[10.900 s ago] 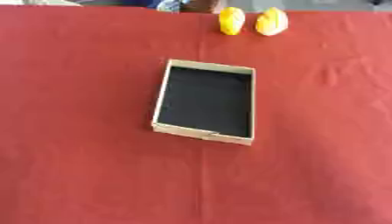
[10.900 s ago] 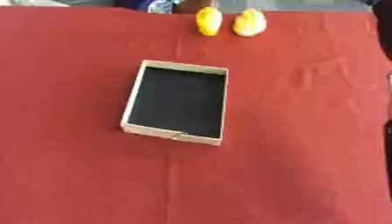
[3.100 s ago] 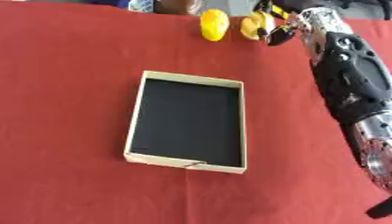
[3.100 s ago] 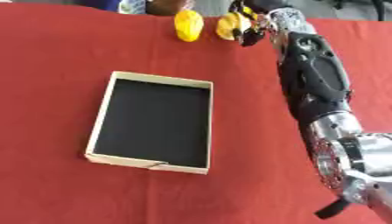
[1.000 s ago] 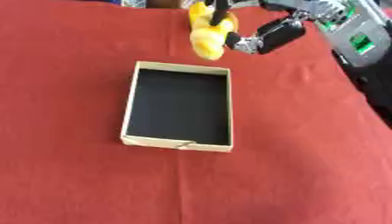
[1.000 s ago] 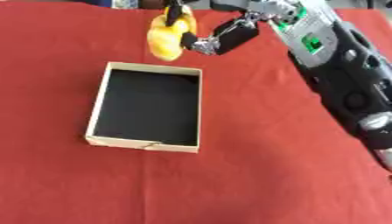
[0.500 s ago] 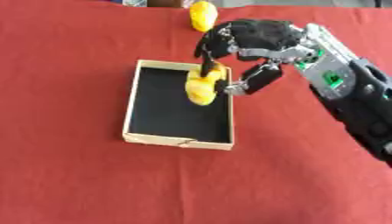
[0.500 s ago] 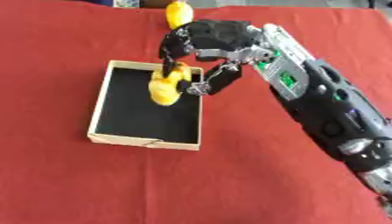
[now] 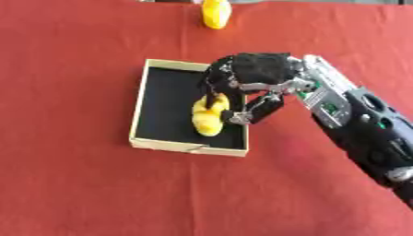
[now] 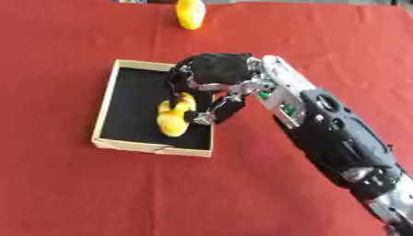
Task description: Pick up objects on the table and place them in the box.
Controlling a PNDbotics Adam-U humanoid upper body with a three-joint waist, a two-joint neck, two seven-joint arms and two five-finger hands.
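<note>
Right hand [image 9: 246, 80], black with silver joints, is positioned over the right half of the shallow tan cardboard box with black interior [image 9: 138, 107]. Its fingers are curled around the upper end of a yellow rounded object [image 9: 208, 117], with the thumb against the object's right side. The object's lower end sits at or near the box floor, directly below the hand, close to the right wall; contact with the floor cannot be confirmed. The right forearm runs from the hand toward the lower right corner. A second yellow rounded object [image 9: 215, 13] lies on the red-covered counter [image 9: 73, 184], well beyond the hand, at the far edge. Left hand appears in neither view
</note>
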